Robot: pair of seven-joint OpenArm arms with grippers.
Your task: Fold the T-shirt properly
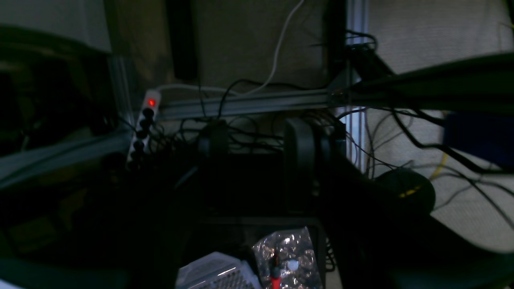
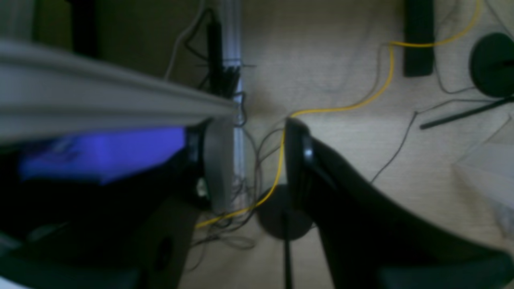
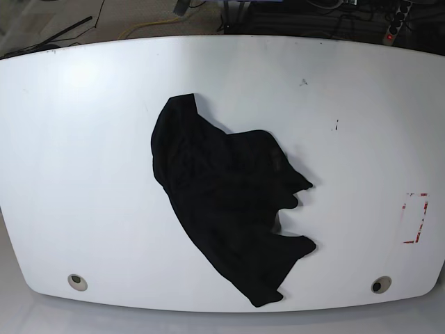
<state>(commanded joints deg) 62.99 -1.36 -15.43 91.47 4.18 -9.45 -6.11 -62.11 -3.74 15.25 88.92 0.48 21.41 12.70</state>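
Note:
The black T-shirt (image 3: 226,202) lies crumpled in a heap on the middle of the white table (image 3: 83,139), stretching from the upper left toward the front edge. Neither arm shows in the base view. My left gripper (image 1: 257,140) appears in the dark left wrist view with its two fingers apart and only cables and floor between them. In the right wrist view my right gripper (image 2: 259,152) is open too, over the floor, with nothing held. Neither wrist view shows the T-shirt.
A red-marked rectangle (image 3: 415,218) sits on the table's right side. Two round holes (image 3: 77,281) (image 3: 379,284) lie near the front edge. Below the wrist cameras are a lit power strip (image 1: 144,124), an aluminium frame (image 1: 249,102) and a yellow cable (image 2: 341,108).

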